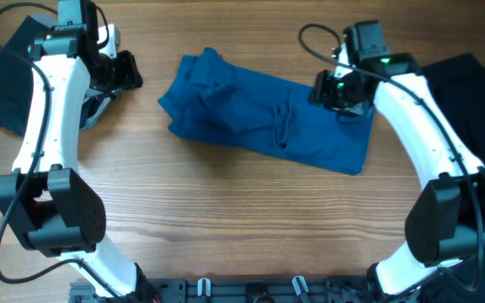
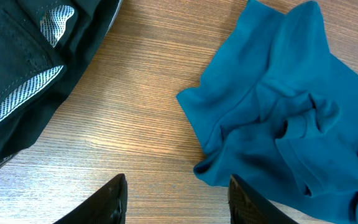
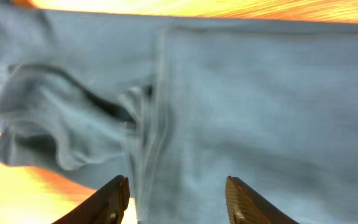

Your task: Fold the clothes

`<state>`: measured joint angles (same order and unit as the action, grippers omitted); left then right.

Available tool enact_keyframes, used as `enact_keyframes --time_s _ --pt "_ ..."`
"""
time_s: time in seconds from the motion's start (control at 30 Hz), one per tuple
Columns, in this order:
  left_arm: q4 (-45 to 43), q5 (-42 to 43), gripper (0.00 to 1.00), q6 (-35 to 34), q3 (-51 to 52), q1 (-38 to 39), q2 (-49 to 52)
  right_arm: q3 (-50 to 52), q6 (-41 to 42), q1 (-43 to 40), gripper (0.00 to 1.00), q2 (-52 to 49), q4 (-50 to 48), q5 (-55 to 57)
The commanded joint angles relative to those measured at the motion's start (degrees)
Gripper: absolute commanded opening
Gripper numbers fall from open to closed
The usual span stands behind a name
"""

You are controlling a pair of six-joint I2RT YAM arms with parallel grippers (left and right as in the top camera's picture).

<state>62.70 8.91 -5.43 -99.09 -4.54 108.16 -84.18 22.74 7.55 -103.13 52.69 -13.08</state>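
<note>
1. Left gripper [image 2: 179,202] – fingers half open and empty, over the bare wooden table [image 2: 135,106], near the crumpled end of the blue garment [image 2: 278,112].
2. Right gripper [image 3: 176,199] – fingers parted, gripping nothing, above the blue garment's flatter end; whether they touch it cannot be told.
3. The blue garment lies mid-table, partly bunched, between a black lined garment [image 2: 17,81] on the left and a black cloth [image 1: 470,84] on the right.
</note>
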Motion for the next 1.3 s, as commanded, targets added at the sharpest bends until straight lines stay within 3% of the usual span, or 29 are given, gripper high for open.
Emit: enact_keyframes --time_s 0.0,0.03,0.07,0.27,0.43,0.53,0.63,0.8,0.93,1.2,1.27 --pt "-0.11 0.68 0.52 0.09 -0.31 -0.09 -0.57 -0.85 -7.54 -2.80 0.38 1.33 3.67 -0.48" --pt "-0.28 0.68 0.52 0.07 -0.31 -0.09 -0.57 0.79 -9.51 -2.16 0.22 1.29 4.68 -0.52" --pt "-0.52 0.68 0.52 0.07 -0.31 -0.09 -0.57 2.32 -9.73 -1.31 0.13 1.29 4.72 -0.50" --pt "0.15 0.76 0.52 0.07 -0.31 -0.09 -0.59 18.47 -8.37 7.23 0.11 1.22 -7.74 -0.50" --pt "1.86 9.40 0.53 0.72 -0.31 -0.09 -2.60 18.43 -14.69 7.26 0.15 1.36 -11.80 -1.66" --pt "2.25 14.88 0.64 0.72 0.09 0.04 -2.21 16.55 -18.62 7.21 0.14 3.43 -11.74 -4.20" --pt "-3.10 14.91 0.81 1.14 4.17 0.57 1.99 16.26 -6.69 5.46 0.15 7.04 -11.45 1.70" --pt "-12.74 23.41 0.99 1.16 6.05 0.57 14.38 17.20 -7.50 5.22 0.11 1.55 -11.69 2.16" --pt "-17.70 30.08 1.00 2.08 6.05 1.51 20.09 17.20 -7.13 5.22 0.12 -4.39 -11.72 0.17" --pt "-18.91 30.08 1.00 5.22 6.03 12.22 25.83 17.18 -7.13 5.25 0.12 -4.79 -11.52 0.15" --pt "-18.86 30.03 0.95 5.20 6.05 12.41 25.86 17.18 -7.15 5.22 0.11 -4.79 -11.50 0.15"
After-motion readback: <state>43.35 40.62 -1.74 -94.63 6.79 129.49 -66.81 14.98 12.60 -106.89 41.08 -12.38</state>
